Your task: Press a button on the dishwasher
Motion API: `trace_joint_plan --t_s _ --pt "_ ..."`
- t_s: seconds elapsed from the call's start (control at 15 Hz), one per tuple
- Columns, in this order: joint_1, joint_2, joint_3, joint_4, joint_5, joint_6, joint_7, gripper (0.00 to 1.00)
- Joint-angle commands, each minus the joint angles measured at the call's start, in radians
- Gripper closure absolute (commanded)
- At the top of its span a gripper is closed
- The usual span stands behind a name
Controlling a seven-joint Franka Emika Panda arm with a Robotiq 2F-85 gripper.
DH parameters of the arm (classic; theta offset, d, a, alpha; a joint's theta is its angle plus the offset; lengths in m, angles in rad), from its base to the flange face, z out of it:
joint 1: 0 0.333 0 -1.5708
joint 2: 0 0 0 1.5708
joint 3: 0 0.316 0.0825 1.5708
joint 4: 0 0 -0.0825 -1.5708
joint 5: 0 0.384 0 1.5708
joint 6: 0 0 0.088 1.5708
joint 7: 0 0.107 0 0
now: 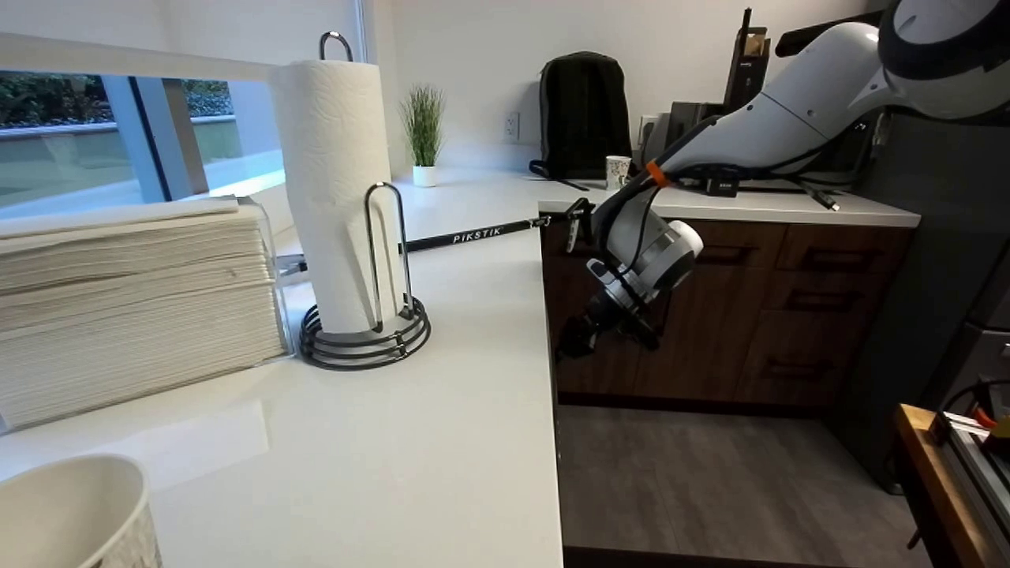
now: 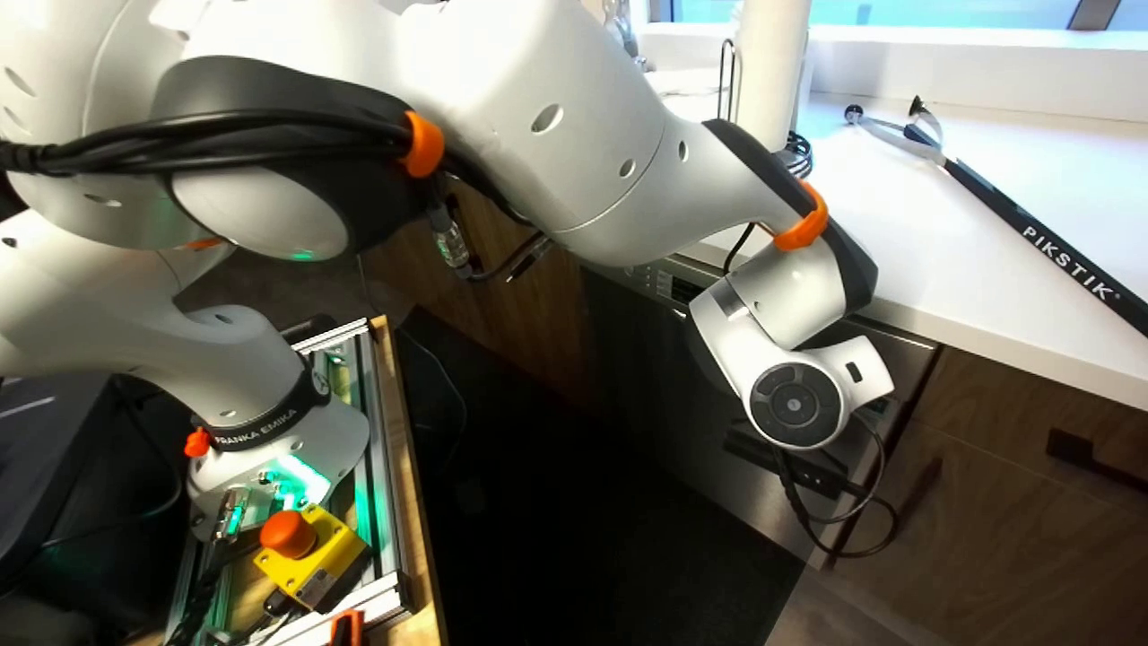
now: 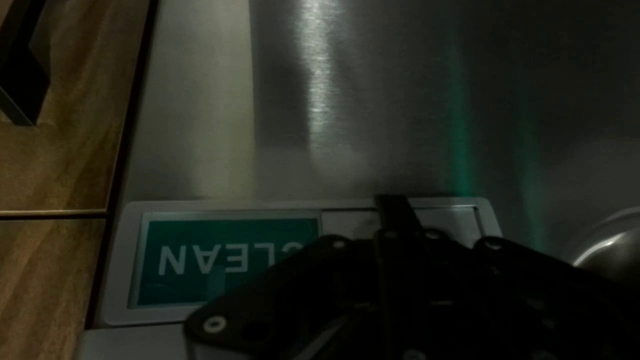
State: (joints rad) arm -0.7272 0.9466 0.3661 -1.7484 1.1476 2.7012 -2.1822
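The dishwasher (image 2: pixel 619 377) shows a dark stainless-steel front under the counter in an exterior view, with a control strip (image 2: pixel 659 276) along its top edge; the arm partly covers it. In the wrist view, which stands upside down, its steel front (image 3: pixel 220 125) carries a framed sign with a green CLEAN panel (image 3: pixel 195 240). My gripper (image 3: pixel 392 202) is shut and empty there, its fingertips in front of the sign's pale grey part; contact cannot be told. My gripper (image 1: pixel 576 339) also shows at the counter's edge, pointing toward the front below. No button shows in the wrist view.
A wooden cabinet (image 3: pixel 65 165) with a black handle adjoins the dishwasher. The white counter (image 1: pixel 442 442) holds a paper towel roll (image 1: pixel 339 189), paper towels (image 1: pixel 142 300) and a PIKSTIK grabber (image 1: pixel 481 233). A cable (image 2: pixel 861 547) loops below my wrist. A round shiny thing (image 3: pixel 612 240) lies beside the sign.
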Motion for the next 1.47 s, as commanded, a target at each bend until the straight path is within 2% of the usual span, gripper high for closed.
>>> trace_joint_plan --t_s 0.0,0.27,0.8,1.07,1.4 --pt "0.019 0.004 -0.037 0.032 0.123 -0.089 -0.118 1.0" --pt "0.055 -0.003 -0.111 0.06 0.224 -0.173 -0.166 1.0" --pt "0.165 0.024 -0.303 0.155 0.356 -0.293 -0.139 1.0" --pt "0.213 0.054 -0.378 0.198 0.379 -0.311 -0.105 1.0" --pt "0.254 0.092 -0.434 0.239 0.356 -0.325 -0.048 1.0"
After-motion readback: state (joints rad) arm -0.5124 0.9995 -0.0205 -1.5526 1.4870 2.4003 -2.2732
